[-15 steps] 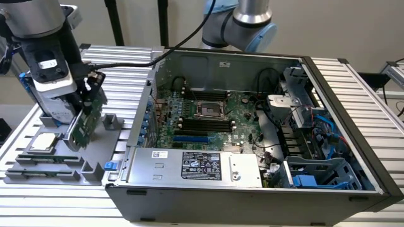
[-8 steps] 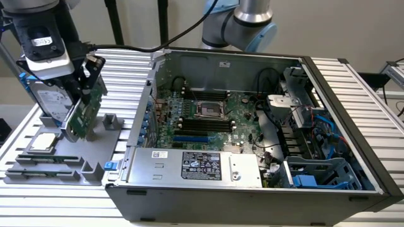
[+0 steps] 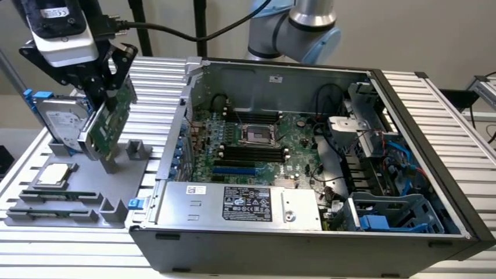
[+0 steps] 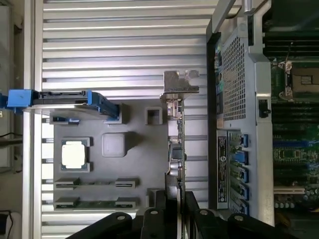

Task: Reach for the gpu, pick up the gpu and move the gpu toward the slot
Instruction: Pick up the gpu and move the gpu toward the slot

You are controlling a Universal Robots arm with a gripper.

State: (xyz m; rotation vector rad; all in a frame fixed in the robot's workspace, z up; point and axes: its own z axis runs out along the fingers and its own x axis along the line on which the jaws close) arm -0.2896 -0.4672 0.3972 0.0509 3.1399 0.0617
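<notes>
The gpu (image 3: 107, 127) is a thin green card that stands on edge over the grey fixture tray (image 3: 78, 180) at the exterior view's left, its lower end close to the tray's posts. My gripper (image 3: 108, 103) comes down on its upper edge and is shut on it. In the wrist view the gpu (image 4: 175, 149) shows edge-on, with its silver bracket (image 4: 180, 82) at the end away from the gripper (image 4: 175, 201), whose black fingers (image 4: 158, 209) flank the card. The blue slot (image 3: 236, 170) lies on the motherboard inside the open case, to the exterior view's right of the card.
On the tray a silver hard drive with blue rails (image 3: 62, 119) stands just beside the gpu, with a square silver chip (image 3: 53, 173) and two memory sticks (image 3: 54, 196) in front. The case wall (image 3: 182, 128) rises between tray and motherboard. A power supply (image 3: 240, 203) fills the case's near corner.
</notes>
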